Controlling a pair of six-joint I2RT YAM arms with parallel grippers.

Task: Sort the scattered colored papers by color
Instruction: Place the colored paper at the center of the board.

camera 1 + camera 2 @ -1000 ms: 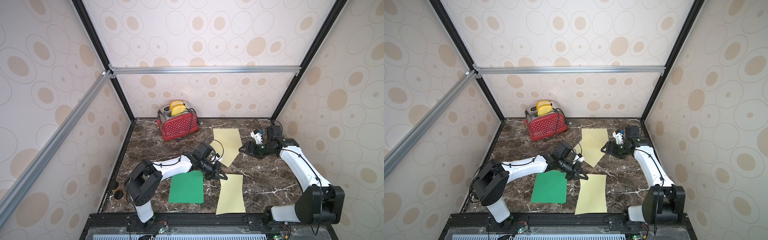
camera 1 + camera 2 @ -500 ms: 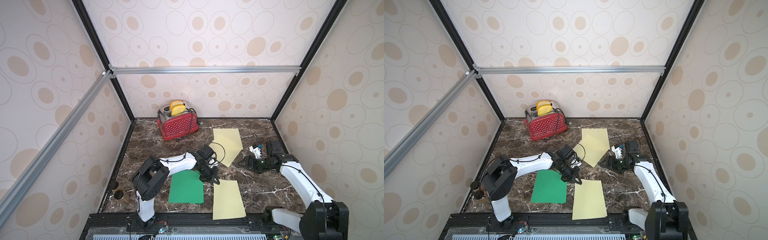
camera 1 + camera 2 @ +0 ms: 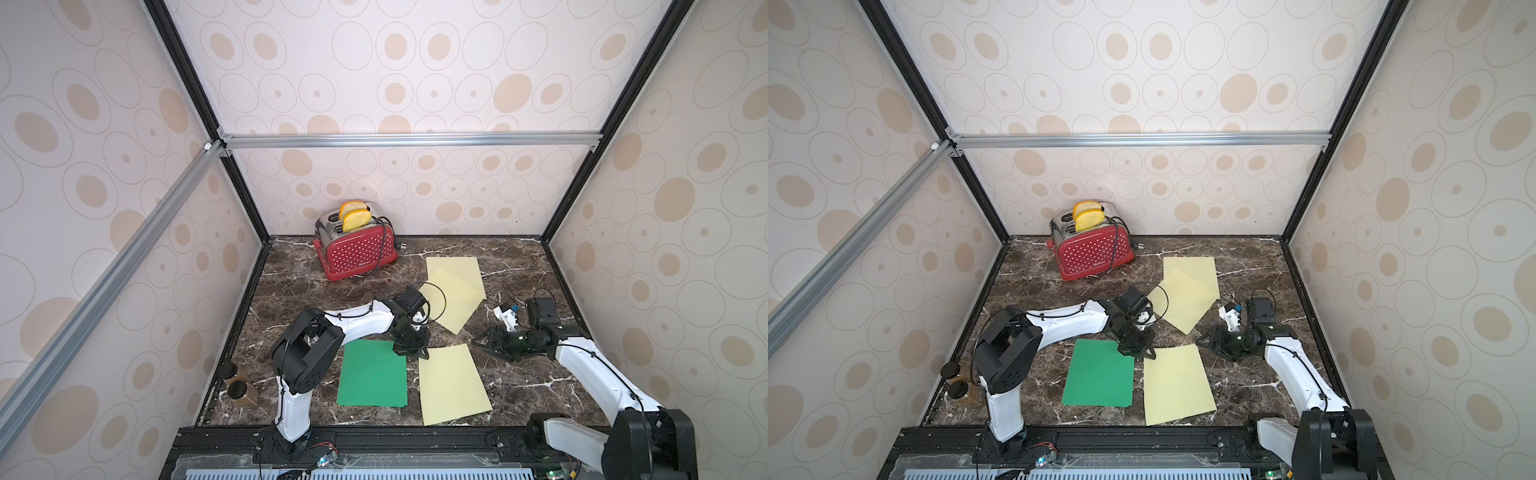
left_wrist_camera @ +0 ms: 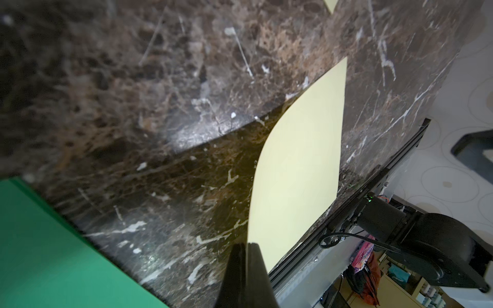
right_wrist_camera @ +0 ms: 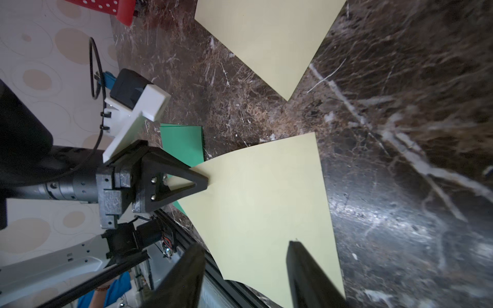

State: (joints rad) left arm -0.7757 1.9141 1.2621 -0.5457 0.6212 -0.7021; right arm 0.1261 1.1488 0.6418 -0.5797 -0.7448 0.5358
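Marble table [image 3: 523, 374], front: green sheet [image 3: 372, 376] flat, near cream sheet [image 3: 453, 386] just right of it. left gripper [image 3: 417, 354] pinched tight on its far-left corner. right gripper [image 3: 482, 347] partly open, empty, near far-right corner. Behind: overlapping far cream sheets [image 3: 455, 286], red toaster [image 3: 358, 254].

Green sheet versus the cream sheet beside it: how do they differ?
The green sheet lies flat and free; the cream sheet has a corner pinched in the left gripper, curling up. The green sheet sits squarer on the table; the cream sheet is skewed. Both are similar-size rectangles.
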